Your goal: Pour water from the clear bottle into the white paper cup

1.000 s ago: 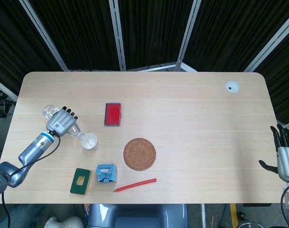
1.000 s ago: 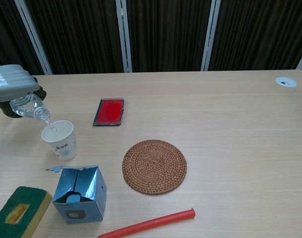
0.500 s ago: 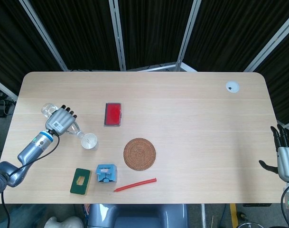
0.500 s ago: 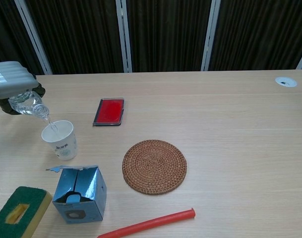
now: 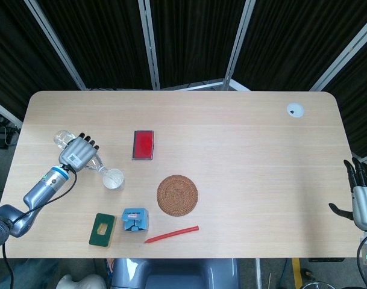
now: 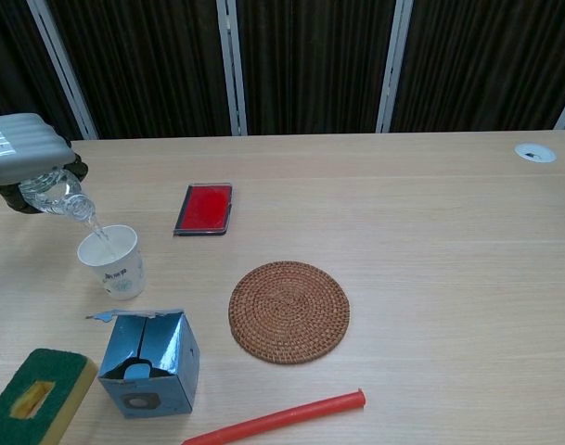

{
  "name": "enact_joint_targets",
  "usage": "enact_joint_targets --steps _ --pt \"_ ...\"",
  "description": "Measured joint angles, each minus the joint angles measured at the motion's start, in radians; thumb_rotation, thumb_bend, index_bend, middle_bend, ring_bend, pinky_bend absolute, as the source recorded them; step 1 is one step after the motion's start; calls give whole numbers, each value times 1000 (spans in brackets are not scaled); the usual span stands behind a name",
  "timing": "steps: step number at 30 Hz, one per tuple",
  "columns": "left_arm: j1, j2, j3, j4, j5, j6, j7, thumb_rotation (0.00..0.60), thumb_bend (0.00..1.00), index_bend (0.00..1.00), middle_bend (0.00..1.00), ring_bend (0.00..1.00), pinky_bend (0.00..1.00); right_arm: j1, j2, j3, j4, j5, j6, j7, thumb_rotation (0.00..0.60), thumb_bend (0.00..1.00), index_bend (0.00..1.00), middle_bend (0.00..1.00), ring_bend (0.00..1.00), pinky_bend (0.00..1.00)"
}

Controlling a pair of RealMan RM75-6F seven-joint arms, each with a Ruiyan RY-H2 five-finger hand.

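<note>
My left hand (image 5: 78, 153) (image 6: 22, 153) grips the clear bottle (image 6: 59, 197) (image 5: 64, 139) at the table's left side. The bottle is tilted, its mouth pointing down over the white paper cup (image 6: 112, 260) (image 5: 113, 179). A thin stream of water runs from the mouth into the cup. The cup stands upright on the table just right of the hand. My right hand (image 5: 363, 194) hangs off the table's right edge, fingers apart, holding nothing; the chest view does not show it.
A red card case (image 5: 143, 144) lies behind the cup. A round woven coaster (image 5: 178, 194) sits mid-table. A blue box (image 5: 135, 220), a green-and-yellow sponge (image 5: 102, 229) and a red stick (image 5: 172, 233) lie near the front edge. A white grommet (image 5: 295, 109) is at the back right.
The left hand and bottle shifted only slightly while water keeps running into the cup. The right hand has not moved.
</note>
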Motion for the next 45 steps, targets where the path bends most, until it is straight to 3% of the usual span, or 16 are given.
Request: enact_joint_targets --steps 45 --pt "0 -20 3 22 -4 2 18 600 540 660 524 359 369 0 1 0 -2 4 -3 -4 600 0 0 0 0 0"
